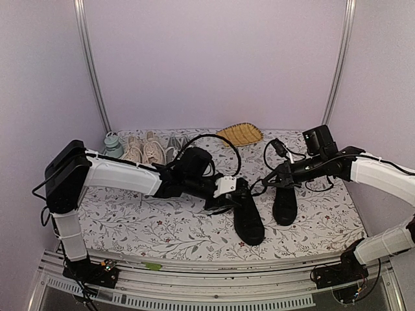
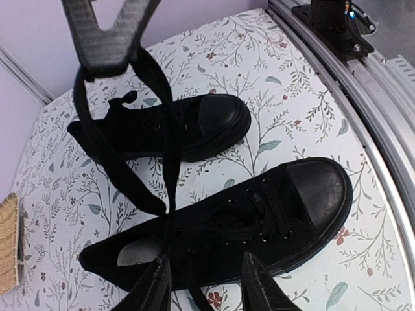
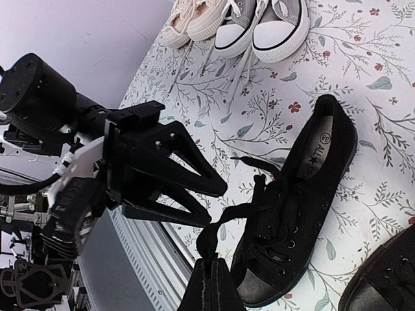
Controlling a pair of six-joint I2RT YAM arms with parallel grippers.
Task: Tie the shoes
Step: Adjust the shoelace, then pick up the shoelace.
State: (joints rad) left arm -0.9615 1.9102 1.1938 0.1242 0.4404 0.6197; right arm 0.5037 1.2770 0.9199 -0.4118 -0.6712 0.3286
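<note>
Two black shoes lie side by side on the floral tablecloth, the left one (image 1: pixel 249 219) (image 2: pixel 220 240) (image 3: pixel 298 207) and the right one (image 1: pixel 285 204) (image 2: pixel 175 126). My left gripper (image 1: pixel 235 194) (image 2: pixel 206 259) hovers open just above the left shoe's laced throat, nothing between its fingers. The right gripper (image 1: pixel 267 181) (image 3: pixel 211 262) is shut on a black lace (image 2: pixel 165 149) (image 3: pixel 240 210) of the left shoe, lifted up and off to the right into a long strand. In the right wrist view the left gripper's fingertips (image 3: pixel 217 184) stand next to that strand.
A beige pair (image 1: pixel 146 150) and a grey pair with white toe caps (image 1: pixel 175 144) (image 3: pixel 272 26) sit at the back left by a teal jar (image 1: pixel 113 144). A woven tray (image 1: pixel 240 135) lies at the back. A metal rail (image 2: pixel 363 84) borders the table's near edge.
</note>
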